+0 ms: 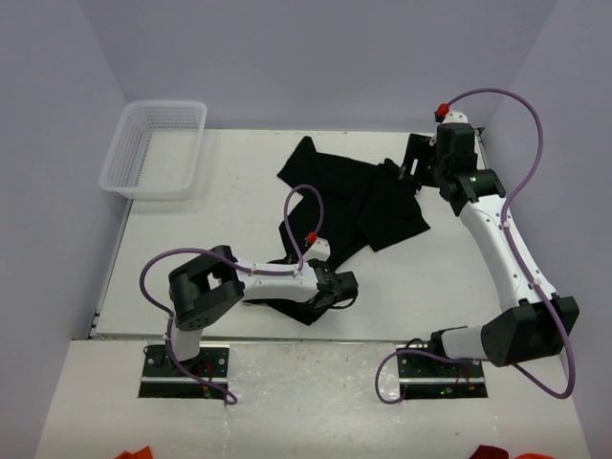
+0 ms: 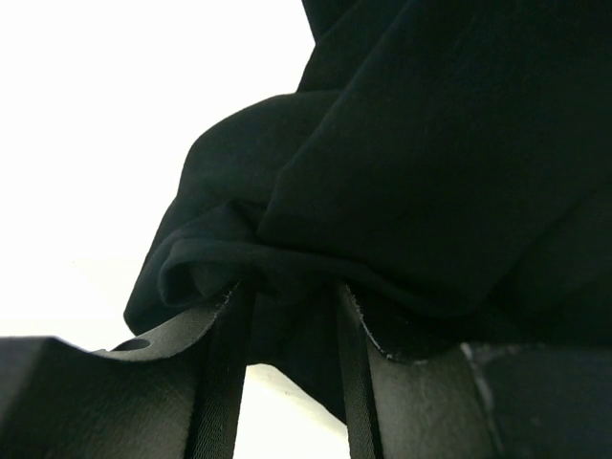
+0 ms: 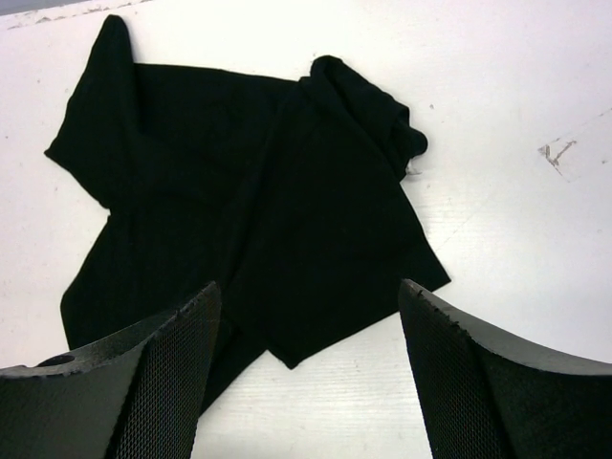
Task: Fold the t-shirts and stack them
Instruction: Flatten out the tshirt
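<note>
A black t-shirt (image 1: 359, 196) lies crumpled across the middle of the white table, spread from the far centre toward the near edge. My left gripper (image 1: 339, 287) is at its near end, and in the left wrist view the gripper (image 2: 292, 287) is part open around a bunched fold of the t-shirt (image 2: 430, 163), with cloth between the fingers (image 2: 222, 363). My right gripper (image 1: 413, 164) hovers over the shirt's far right edge. In the right wrist view it (image 3: 306, 287) is wide open and empty above the t-shirt (image 3: 268, 201), whose corner points toward the jaws.
A white mesh basket (image 1: 153, 148) stands at the far left of the table. The table (image 1: 449, 287) ends at a near edge just ahead of the arm bases. Scraps of red cloth (image 1: 134, 453) show at the bottom edge below the table.
</note>
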`<state>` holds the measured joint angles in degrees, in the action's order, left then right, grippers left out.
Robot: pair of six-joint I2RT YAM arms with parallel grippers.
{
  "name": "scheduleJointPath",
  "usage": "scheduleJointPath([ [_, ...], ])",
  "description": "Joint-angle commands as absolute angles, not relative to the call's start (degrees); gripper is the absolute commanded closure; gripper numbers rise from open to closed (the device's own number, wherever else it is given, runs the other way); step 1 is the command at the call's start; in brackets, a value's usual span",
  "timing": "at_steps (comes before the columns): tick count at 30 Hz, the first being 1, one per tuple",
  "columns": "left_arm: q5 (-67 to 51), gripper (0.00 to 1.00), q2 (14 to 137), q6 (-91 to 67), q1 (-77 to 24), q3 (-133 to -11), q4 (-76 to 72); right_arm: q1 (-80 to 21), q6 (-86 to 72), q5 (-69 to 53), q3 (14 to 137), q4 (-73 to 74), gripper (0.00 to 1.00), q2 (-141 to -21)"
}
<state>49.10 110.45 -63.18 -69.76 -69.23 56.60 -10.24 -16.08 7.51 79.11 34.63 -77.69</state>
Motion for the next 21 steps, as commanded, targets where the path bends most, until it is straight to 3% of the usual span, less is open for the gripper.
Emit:
scheduleJointPath([
  [1, 50.5, 0.59, 106.6, -63.0, -69.4, -71.3, 56.1, -10.7, -16.7, 7.4, 79.1, 32.7, 0.25, -78.2],
  [21, 50.7, 0.60, 110.1, -67.8, -67.3, -67.2, 55.7, -10.9, -16.4, 7.3, 78.4, 32.3, 0.24, -77.5],
])
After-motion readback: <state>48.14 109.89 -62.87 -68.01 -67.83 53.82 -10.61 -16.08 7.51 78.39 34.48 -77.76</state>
